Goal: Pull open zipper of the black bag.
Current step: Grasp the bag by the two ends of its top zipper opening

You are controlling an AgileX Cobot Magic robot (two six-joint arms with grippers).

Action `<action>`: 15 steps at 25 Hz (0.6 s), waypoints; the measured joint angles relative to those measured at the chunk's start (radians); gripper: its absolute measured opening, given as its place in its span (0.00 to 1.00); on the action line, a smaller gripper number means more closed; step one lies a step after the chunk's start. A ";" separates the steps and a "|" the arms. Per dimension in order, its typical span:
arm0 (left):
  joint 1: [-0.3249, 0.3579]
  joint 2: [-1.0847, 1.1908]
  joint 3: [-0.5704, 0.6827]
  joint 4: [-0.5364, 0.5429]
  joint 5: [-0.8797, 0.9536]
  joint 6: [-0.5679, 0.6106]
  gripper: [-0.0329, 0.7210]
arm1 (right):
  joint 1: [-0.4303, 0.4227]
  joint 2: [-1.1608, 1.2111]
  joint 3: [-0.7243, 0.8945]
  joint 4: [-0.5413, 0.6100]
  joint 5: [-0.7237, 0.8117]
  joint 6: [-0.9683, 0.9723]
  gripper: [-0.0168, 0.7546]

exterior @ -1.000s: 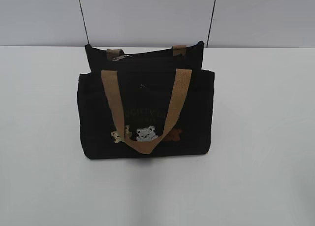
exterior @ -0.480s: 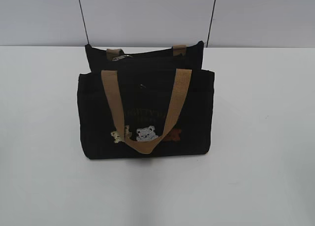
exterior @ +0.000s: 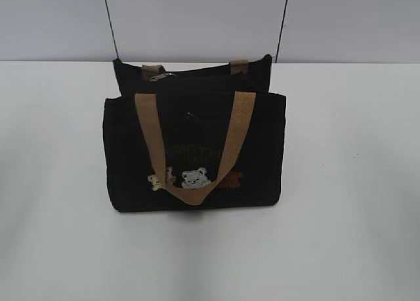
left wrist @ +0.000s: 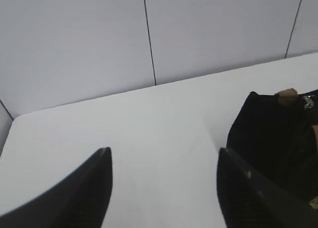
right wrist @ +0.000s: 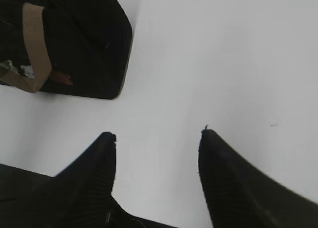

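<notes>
black bag (exterior: 194,153) stands upright on white table (exterior: 348,183), zipper (exterior: 164,76) closed.

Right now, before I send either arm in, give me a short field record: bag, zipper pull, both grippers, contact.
bag: black bag upright on the white table, bear print facing the exterior camera
zipper: silvery pull at the top edge's left end, beside a tan handle tab
left gripper: open, empty, above bare table left of the bag
right gripper: open, empty, above bare table
contact: none; neither gripper touches the bag
</notes>
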 joint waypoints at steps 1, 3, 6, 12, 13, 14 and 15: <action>0.000 0.049 -0.028 -0.026 0.002 0.057 0.69 | 0.000 0.048 -0.030 0.011 0.000 -0.012 0.55; 0.000 0.140 -0.101 -0.097 0.031 0.217 0.69 | 0.000 0.133 -0.086 0.033 0.000 -0.027 0.55; 0.000 0.320 -0.207 -0.265 0.138 0.479 0.69 | 0.000 0.285 -0.179 0.079 0.004 -0.035 0.55; -0.001 0.572 -0.344 -0.515 0.317 0.856 0.69 | 0.000 0.504 -0.385 0.124 0.074 -0.035 0.55; -0.001 0.608 -0.361 -0.524 0.323 0.888 0.69 | 0.000 0.533 -0.422 0.125 0.093 -0.035 0.55; -0.001 0.639 -0.377 -0.530 0.324 0.911 0.69 | 0.000 0.568 -0.458 0.127 0.112 -0.036 0.55; -0.001 0.674 -0.389 -0.536 0.325 0.928 0.69 | 0.000 0.603 -0.493 0.133 0.127 -0.036 0.55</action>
